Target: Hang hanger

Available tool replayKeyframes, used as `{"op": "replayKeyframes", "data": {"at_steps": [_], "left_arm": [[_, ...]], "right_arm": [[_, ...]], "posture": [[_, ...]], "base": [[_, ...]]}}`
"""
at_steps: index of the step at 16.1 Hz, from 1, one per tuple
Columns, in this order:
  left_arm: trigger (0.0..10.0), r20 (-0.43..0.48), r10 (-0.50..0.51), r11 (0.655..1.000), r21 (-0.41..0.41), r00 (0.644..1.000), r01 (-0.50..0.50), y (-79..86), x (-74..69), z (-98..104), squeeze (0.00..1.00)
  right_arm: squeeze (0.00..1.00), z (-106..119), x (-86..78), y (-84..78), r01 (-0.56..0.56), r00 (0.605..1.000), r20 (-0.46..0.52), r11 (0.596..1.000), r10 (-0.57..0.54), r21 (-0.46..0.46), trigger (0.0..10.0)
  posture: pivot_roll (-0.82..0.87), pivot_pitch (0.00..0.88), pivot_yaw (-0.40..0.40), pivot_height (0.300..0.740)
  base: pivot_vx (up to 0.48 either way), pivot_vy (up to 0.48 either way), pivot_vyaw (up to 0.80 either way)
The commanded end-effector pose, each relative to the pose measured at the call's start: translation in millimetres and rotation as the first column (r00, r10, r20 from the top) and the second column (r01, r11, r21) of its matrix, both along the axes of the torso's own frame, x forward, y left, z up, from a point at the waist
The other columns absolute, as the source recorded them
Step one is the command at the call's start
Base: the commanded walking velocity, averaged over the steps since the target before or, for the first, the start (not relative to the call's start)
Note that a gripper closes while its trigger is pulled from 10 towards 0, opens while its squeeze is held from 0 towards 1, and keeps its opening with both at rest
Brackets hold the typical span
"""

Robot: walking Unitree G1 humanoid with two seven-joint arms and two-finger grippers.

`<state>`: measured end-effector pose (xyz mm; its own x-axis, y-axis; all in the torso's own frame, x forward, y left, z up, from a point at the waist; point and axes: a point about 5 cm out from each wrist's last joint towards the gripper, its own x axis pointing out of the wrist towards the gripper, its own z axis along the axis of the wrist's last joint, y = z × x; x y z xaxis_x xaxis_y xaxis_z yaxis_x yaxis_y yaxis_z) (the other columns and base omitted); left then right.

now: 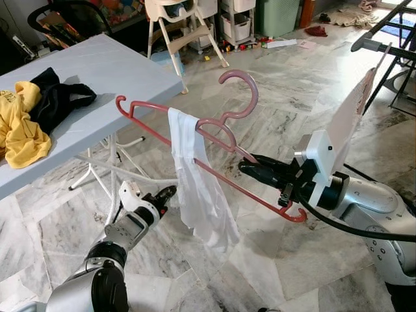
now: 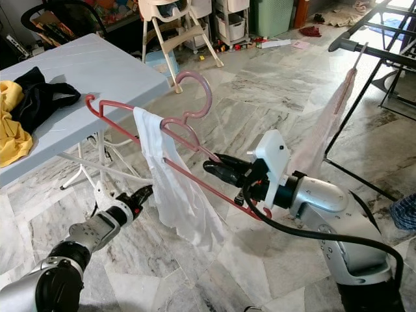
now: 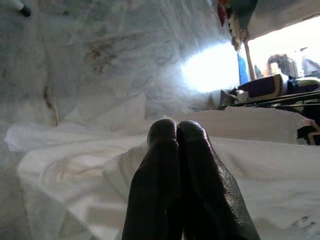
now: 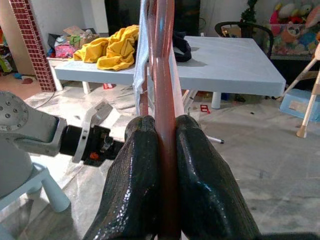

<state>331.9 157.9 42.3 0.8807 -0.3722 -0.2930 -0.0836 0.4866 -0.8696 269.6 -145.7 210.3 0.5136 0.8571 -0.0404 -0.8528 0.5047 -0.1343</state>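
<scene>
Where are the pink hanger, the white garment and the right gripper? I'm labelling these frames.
pink hanger [image 1: 242,91]: left eye view, on its hook.
white garment [image 1: 203,195]: left eye view, on the hanging cloth's middle.
right gripper [image 4: 167,145]: right wrist view, between fingertips clamping the hanger.

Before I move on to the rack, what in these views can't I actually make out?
- Drying rack: cut off by the right edge of the left eye view; a free rail cannot be judged.
- Pink hanger: in the right wrist view the right pincer, clamped on it, hides the part below; its hook lies beyond the top edge.
- White garment: the left pincer, shut, covers part of it in the left wrist view.
</scene>
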Motion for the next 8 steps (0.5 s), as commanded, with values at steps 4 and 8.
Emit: {"op": "replayKeyframes", "data": {"at_steps": [4, 8], "left_arm": [[0.0, 0.185, 0.105, 0.994, -0.028, 0.977, -0.101, 24.7, 29.8, 52, 0.0], [0.0, 0.253, 0.12, 0.993, -0.041, 0.96, -0.114, 31.3, 37.5, 71, 0.0]], "right_arm": [[0.0, -1, 1.2, 3.2, -0.008, 1.0, 0.026, 1.0, 0.008, -0.01, 10.0], [0.0, -4, 2.9, 2.5, -0.003, 1.0, 0.025, 1.0, 0.003, -0.017, 10.0]], "posture": [[-0.19, 0.087, 0.159, 0.74], [-0.18, 0.086, 0.156, 0.74]], "base": [[0.0, 0.0, 0.0], [0.0, 0.0, 0.0]]}}
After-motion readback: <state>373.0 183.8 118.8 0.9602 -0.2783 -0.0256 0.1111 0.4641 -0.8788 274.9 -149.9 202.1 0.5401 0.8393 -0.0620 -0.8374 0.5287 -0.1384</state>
